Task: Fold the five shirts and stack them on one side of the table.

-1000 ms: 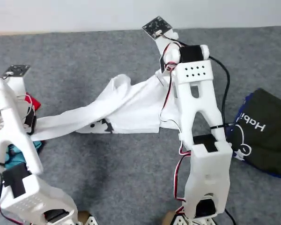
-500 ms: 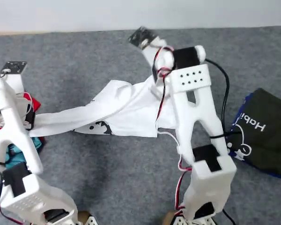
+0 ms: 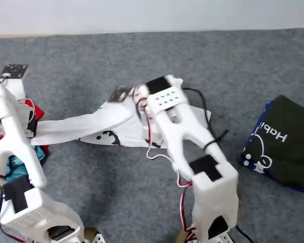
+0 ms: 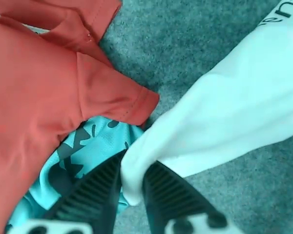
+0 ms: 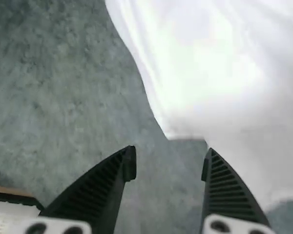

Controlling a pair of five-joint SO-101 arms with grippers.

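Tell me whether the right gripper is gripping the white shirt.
No, the right gripper is open with nothing between its jaws; the white shirt lies just beyond them.

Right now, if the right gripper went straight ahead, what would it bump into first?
Probably the edge of the white shirt, where it lies on the grey table cover. The open right gripper points right at that edge; how far off it is, I can't tell.

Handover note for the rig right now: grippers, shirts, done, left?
Left gripper: shut on an edge of the white shirt.
Right gripper: open, over that shirt's border mid-table.
White shirt lies stretched out, unfolded. Red shirt and teal shirt lie crumpled by the left arm. Dark shirt lies folded at the table's right side.
Done: possibly the dark one. Left: fold the rest, stack.
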